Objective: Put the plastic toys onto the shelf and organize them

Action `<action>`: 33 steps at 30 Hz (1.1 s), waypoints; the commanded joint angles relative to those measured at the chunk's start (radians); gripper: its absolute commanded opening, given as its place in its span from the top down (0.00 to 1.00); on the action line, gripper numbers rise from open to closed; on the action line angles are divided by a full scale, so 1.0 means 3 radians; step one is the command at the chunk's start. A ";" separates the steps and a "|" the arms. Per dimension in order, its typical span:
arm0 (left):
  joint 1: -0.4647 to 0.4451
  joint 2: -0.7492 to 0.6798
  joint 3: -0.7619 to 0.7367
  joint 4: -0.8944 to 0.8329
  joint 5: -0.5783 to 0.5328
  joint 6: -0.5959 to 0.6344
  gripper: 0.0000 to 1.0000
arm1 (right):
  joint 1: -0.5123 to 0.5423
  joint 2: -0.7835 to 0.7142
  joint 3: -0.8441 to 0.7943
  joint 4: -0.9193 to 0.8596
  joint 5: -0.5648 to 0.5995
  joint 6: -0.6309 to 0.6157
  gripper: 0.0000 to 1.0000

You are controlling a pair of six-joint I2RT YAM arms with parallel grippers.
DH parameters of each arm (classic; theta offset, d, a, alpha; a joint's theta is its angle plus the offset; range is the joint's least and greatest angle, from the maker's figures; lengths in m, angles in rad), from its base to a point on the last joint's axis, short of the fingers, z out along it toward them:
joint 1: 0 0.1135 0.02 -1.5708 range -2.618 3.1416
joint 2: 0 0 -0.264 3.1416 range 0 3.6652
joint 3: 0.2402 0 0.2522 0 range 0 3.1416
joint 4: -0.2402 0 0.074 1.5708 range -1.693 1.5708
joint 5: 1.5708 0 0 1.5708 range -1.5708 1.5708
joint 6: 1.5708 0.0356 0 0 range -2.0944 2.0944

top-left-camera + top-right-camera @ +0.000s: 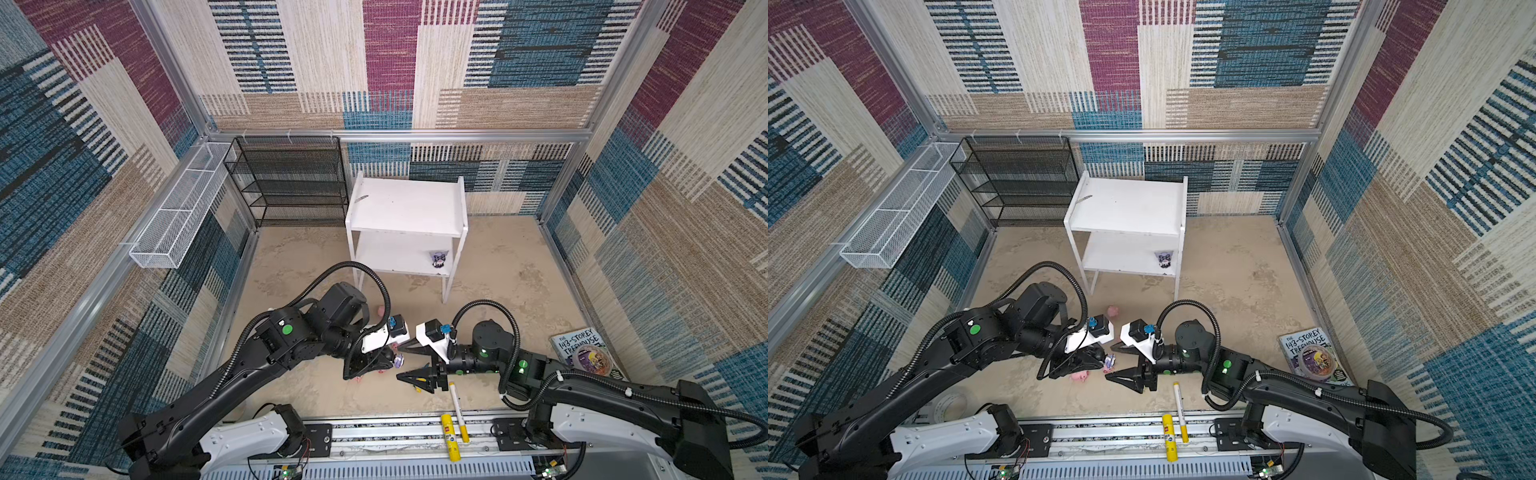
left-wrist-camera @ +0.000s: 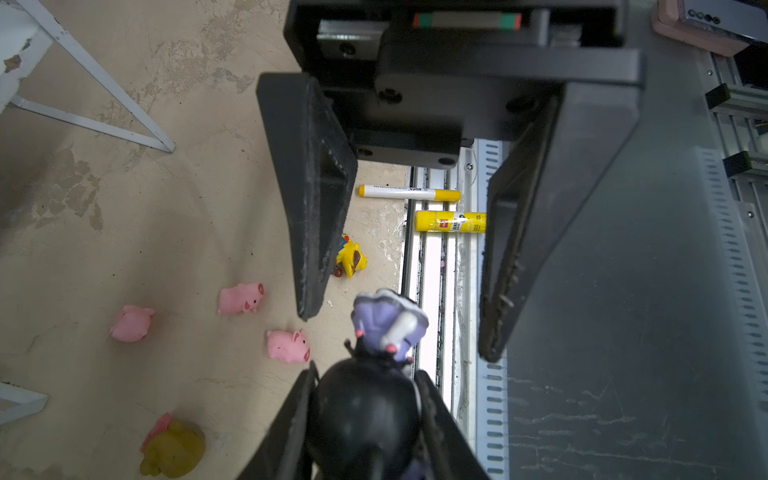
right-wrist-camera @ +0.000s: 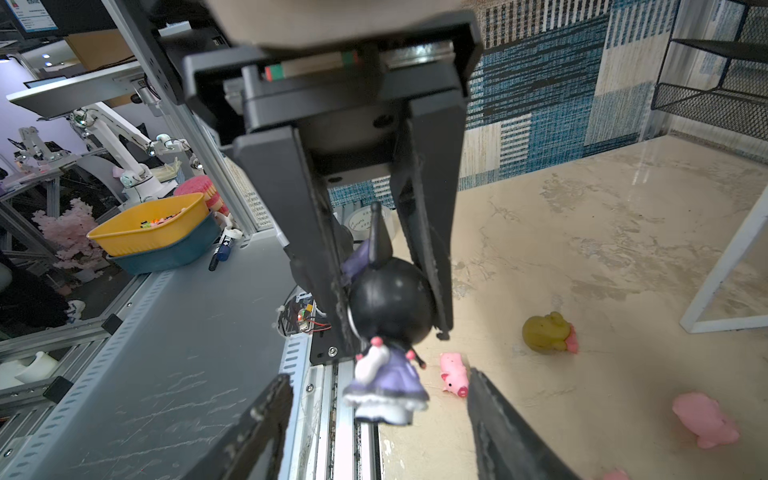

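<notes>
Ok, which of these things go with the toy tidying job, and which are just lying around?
Job: white shelf, shelved black-and-purple figure, held black-and-purple figure, pink pigs, yellow hooded figure, blond doll.
Lying about: marker, yellow tube, book, round tub, black mesh rack, wire basket.

- Shelf (image 1: 405, 208), middle of both top views: plain white.
- Big-eared figure (image 3: 388, 374): glossy black head, purple dress, white hem.
- Twin figure (image 1: 439, 259), right of centre in a top view: black and purple.
- Pigs (image 2: 241, 297): pink all over.
- Hooded figure (image 2: 351, 259): yellow, blue hood.
- Doll (image 2: 172, 446): dull blond hair, pink body.
- Marker (image 2: 409, 193): white barrel, yellow ends.
- Tube (image 2: 451, 221): yellow.
- Mesh rack (image 1: 291, 183): black.
- Walls (image 1: 390, 62): striped patchwork of blue, maroon, beige.
- Floor (image 1: 498, 270): mottled sandy beige.
</notes>
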 commanded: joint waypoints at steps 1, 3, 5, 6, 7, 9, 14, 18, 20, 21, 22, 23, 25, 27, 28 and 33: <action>0.0004 0.0001 0.0041 0.0025 0.0109 0.0036 0.66 | 0.0004 0.0024 0.0011 0.0206 0.0025 0.0031 0.34; 0.0006 0.0013 0.0051 0.0026 0.0125 0.0035 0.66 | 0.0000 0.0033 0.0002 0.0231 0.0066 0.0024 0.35; 0.0008 0.0018 0.0058 0.0025 0.0152 0.0036 0.66 | 0.0002 0.0034 0.0004 0.0245 0.0133 0.0019 0.36; 0.0006 0.0020 0.0066 0.0025 0.0166 0.0032 0.66 | 0.0002 0.0036 -0.0004 0.0255 0.0152 0.0017 0.37; 0.0006 0.0019 0.0066 0.0028 0.0171 0.0031 0.66 | 0.0001 0.0033 -0.0009 0.0266 0.0167 0.0012 0.37; 0.0003 0.0028 0.0062 0.0025 0.0174 0.0031 0.66 | 0.0000 0.0028 -0.0014 0.0284 0.0187 0.0006 0.40; 0.0004 0.0019 0.0075 0.0022 0.0167 0.0041 0.66 | 0.0003 0.0053 -0.0003 0.0284 0.0159 0.0001 0.49; 0.0007 0.0021 0.0094 0.0025 0.0156 0.0051 0.66 | 0.0000 0.0074 -0.0004 0.0284 0.0090 0.0012 0.59; 0.0005 0.0017 0.0111 0.0023 0.0157 0.0058 0.65 | 0.0000 0.0075 -0.0011 0.0294 0.0073 0.0029 0.63; 0.0004 0.0017 0.0122 0.0027 0.0159 0.0064 0.63 | 0.0001 0.0075 -0.0018 0.0303 0.0071 0.0039 0.65; 0.0009 0.0011 0.0127 0.0025 0.0159 0.0065 0.57 | 0.0001 0.0069 -0.0039 0.0331 0.0092 0.0064 0.67; 0.0012 0.0007 0.0131 0.0034 0.0162 0.0052 0.52 | 0.0004 0.0058 -0.0060 0.0373 0.0109 0.0095 0.68; 0.0014 -0.0030 0.0118 0.0064 0.0180 0.0037 0.43 | 0.0004 0.0028 -0.0127 0.0492 0.0137 0.0170 0.70; 0.0016 -0.0081 0.0084 0.0122 0.0206 0.0021 0.39 | 0.0005 -0.0007 -0.0210 0.0646 0.0167 0.0257 0.72; 0.0019 -0.0113 0.0064 0.0151 0.0220 0.0003 0.37 | 0.0002 -0.0018 -0.0240 0.0721 0.0171 0.0300 0.72; 0.0051 -0.0296 -0.0069 0.0331 0.0134 -0.0098 0.22 | -0.0005 -0.0127 -0.0381 0.0924 0.0298 0.0485 0.74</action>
